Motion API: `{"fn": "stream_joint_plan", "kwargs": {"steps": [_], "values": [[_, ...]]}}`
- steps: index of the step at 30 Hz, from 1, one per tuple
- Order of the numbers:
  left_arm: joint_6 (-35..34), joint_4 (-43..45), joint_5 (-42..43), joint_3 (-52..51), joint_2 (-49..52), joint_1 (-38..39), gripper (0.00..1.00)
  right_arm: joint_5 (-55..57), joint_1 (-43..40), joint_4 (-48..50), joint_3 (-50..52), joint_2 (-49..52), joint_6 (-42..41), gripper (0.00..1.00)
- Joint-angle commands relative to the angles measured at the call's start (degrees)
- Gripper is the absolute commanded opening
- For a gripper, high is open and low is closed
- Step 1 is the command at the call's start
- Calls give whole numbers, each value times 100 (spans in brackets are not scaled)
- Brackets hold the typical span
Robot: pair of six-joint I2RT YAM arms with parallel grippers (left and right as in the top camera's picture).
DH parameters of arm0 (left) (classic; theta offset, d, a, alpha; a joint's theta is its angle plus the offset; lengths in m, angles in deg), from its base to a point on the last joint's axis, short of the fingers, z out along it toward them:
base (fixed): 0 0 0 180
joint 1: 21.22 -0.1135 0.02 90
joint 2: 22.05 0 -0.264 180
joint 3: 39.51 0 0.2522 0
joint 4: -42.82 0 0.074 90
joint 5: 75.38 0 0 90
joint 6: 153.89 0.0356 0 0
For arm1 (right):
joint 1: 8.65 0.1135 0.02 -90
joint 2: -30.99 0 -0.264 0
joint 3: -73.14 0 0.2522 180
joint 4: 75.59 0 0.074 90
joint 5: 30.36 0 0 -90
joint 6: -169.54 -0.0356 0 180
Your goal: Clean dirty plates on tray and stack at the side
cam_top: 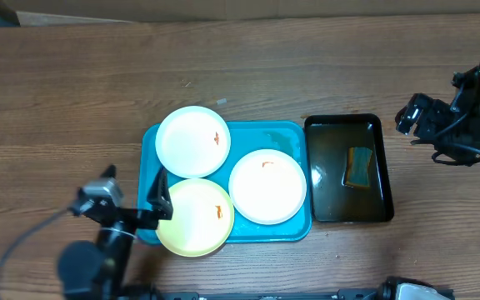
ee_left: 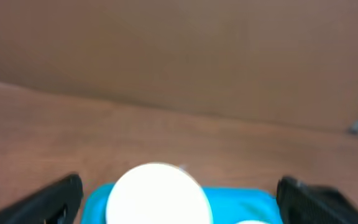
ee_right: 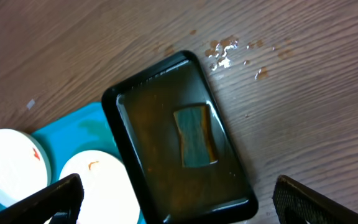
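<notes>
The turquoise tray (cam_top: 261, 133) holds three plates. One white plate (cam_top: 193, 142) sits at its far left, another white plate (cam_top: 267, 187) at the right, and a pale yellow plate (cam_top: 195, 217) at the near left. Each has small orange-red smears. My left gripper (cam_top: 162, 198) is open and empty over the tray's left edge, beside the yellow plate. The blurred left wrist view shows the far white plate (ee_left: 159, 193) on the tray (ee_left: 241, 202) between the open fingers (ee_left: 179, 208). My right gripper (cam_top: 411, 117) is open and empty, high and to the right of the tray (ee_right: 73, 127).
A black tray of water (cam_top: 348, 215) stands right of the turquoise tray, with a sponge (cam_top: 359, 167) lying in it. The right wrist view shows the tray (ee_right: 114, 102), the sponge (ee_right: 196, 135), and water drops (ee_right: 225, 50) on the wooden table.
</notes>
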Motion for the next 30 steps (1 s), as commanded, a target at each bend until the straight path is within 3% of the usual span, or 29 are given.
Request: {"fn": "stream_joint_plan", "kwargs": {"steps": [1, 5, 11, 15, 18, 22, 24, 25, 30], "values": [[240, -1451, 1025, 2417, 1659, 37, 100, 28, 15, -33, -160, 28, -9, 99], [238, -3694, 2524, 4857, 3383, 37, 100, 31, 15, -413, -157, 98, -7, 100], [195, -4540, 2885, 6568, 4920, 37, 100, 28, 15, -636, -155, 133, -9, 100], [-24, -5056, 2765, 6629, 5407, 44, 100, 31, 15, -656, -153, 138, -9, 100], [-63, -5779, 2006, 6531, 5753, 160, 99, 31, 15, -654, -114, 138, -9, 100], [-96, -6002, 1215, 5976, 6035, 743, 62, 28, 15, -546, 28, 140, -11, 100], [-275, -5888, 898, 5611, 6109, 1086, 36, 28, 15, -472, 70, 149, -11, 100], [-380, -5805, 763, 5405, 6148, 1266, 31, 28, 15, -463, 70, 157, -11, 100], [-916, -4979, 260, 4277, 6387, 2039, 41, -13, 15, -466, 70, 170, -31, 100]]}}
